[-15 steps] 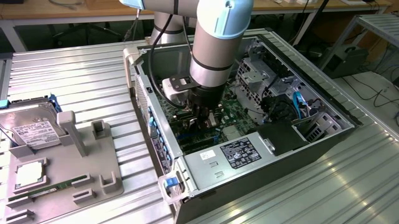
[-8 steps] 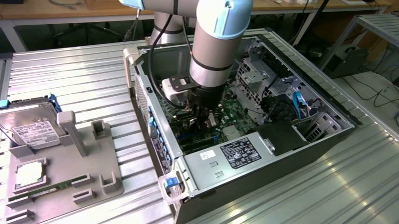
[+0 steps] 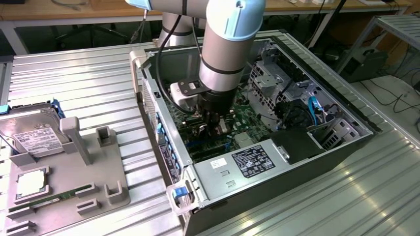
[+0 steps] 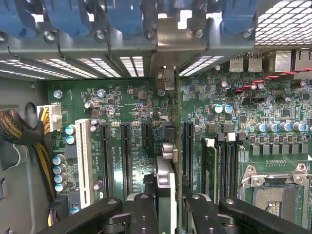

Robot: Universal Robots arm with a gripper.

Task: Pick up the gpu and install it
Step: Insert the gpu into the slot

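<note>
Card held edge-on inside the computer case (image 3: 341, 105)
The jaws grip the gpu (image 4: 165, 187) between them, green board (image 4: 126, 112) with slots just beyond

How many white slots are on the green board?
1. The white slot sits between a row of small capacitors and the nearest black slot. The gpu and gripper may hide others.

Silver-grey tubular arm (image 3: 220, 54), pale blue joint caps, black band, black cable alongside. Black wrist section. Black fingers (image 4: 141, 214), round screw heads on linkages.
</note>
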